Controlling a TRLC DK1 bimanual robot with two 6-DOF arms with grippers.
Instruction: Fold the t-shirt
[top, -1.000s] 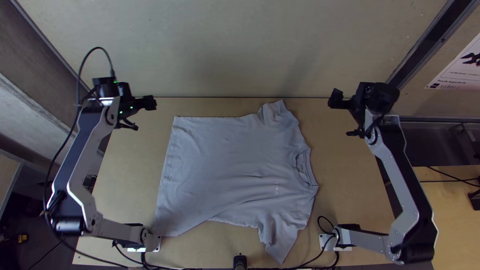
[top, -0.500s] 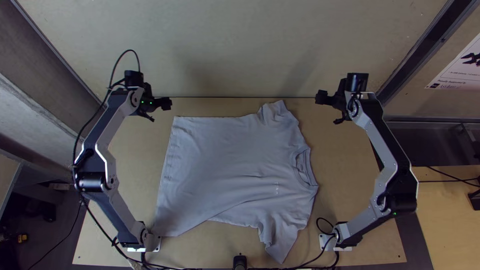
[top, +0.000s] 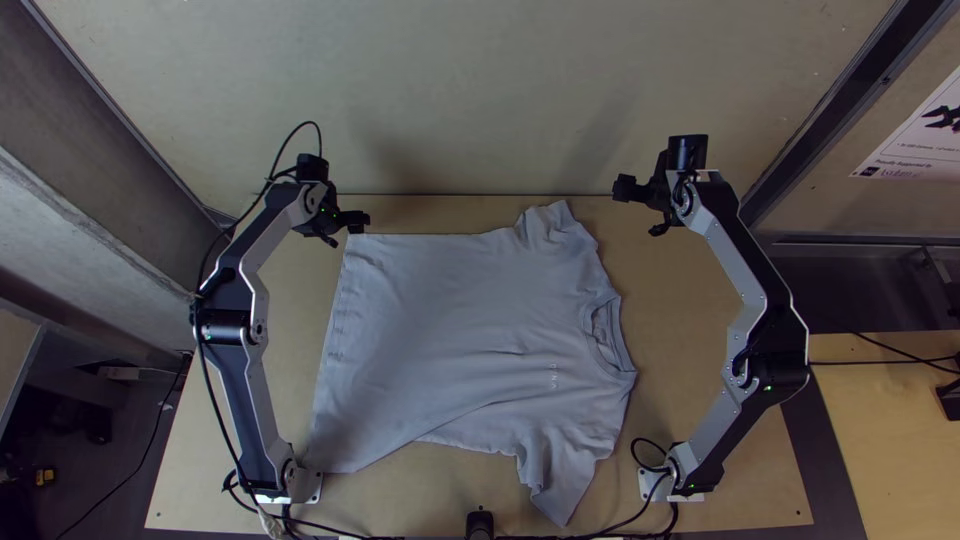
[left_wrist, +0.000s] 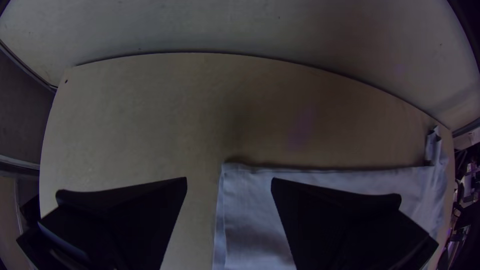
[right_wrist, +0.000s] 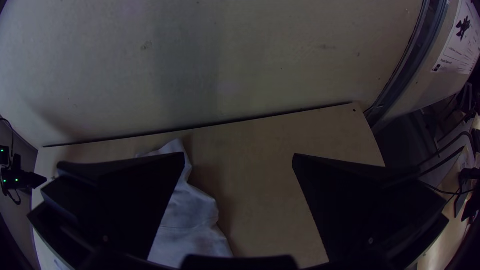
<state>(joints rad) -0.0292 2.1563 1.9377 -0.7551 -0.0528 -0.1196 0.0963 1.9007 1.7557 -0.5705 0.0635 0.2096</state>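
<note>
With left gripper (left_wrist: 229, 178) and right gripper (right_wrist: 239, 154) both wide open, the t-shirt (top: 460, 340) runs hem to collar from left toward right, its far hem corner (top: 359, 246) nearest the left jaws

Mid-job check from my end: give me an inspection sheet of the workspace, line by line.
Surface: light wooden table.
Job's things: t-shirt spread out, collar toward the right arm, both sleeves rumpled.
Clutter: small black object at the near edge, off the shirt.
Grippers: left gripper open by the far hem corner; right gripper open beyond the collar side.
Cables: black loop beside the right arm's base, off the shirt.
Surroundings: pale wall behind, printed sheet at right.
</note>
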